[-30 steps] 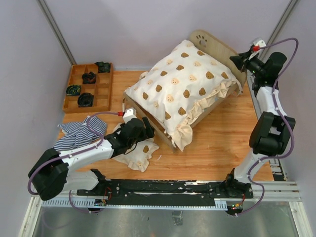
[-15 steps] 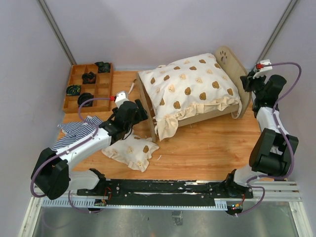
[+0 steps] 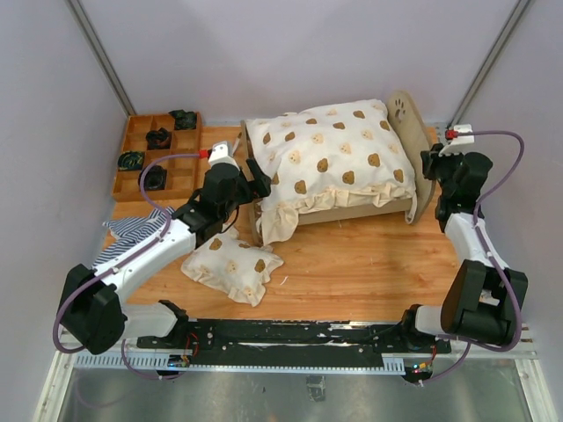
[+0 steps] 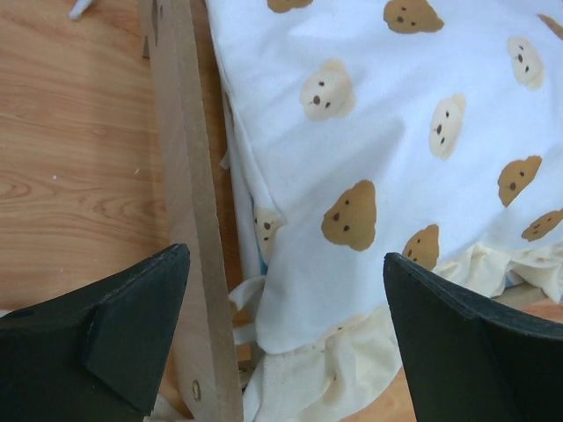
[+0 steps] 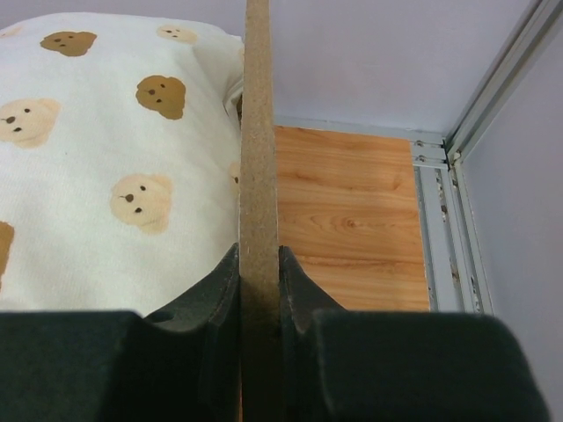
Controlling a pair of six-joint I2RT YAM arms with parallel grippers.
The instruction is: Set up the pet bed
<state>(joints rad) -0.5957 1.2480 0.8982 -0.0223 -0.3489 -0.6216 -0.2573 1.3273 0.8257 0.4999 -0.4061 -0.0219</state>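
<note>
The pet bed (image 3: 369,209) stands at the middle of the table, its arched headboard (image 3: 407,123) with the paw cutout to the right. A cream bear-print quilt (image 3: 330,158) covers it and hangs over its left end. My right gripper (image 3: 428,167) is shut on the headboard's edge (image 5: 257,132), one finger on each face (image 5: 259,255). My left gripper (image 3: 255,178) is open at the bed's left end. Its fingers (image 4: 123,325) straddle the plywood footboard (image 4: 189,220) and the quilt's ruffled corner (image 4: 378,132), touching neither (image 4: 286,264).
A brown compartment tray (image 3: 195,158) with dark items sits at the far left. A blue-and-white striped cloth (image 3: 132,236) lies crumpled at the left edge. A small bear-print pillow (image 3: 233,264) lies near the left arm. A metal rail (image 5: 440,220) borders the table's right side.
The bed has swung clockwise, so its headboard now faces right and its long side runs across the table. The right gripper came nearer with the headboard; the left gripper moved farther, following the footboard.
</note>
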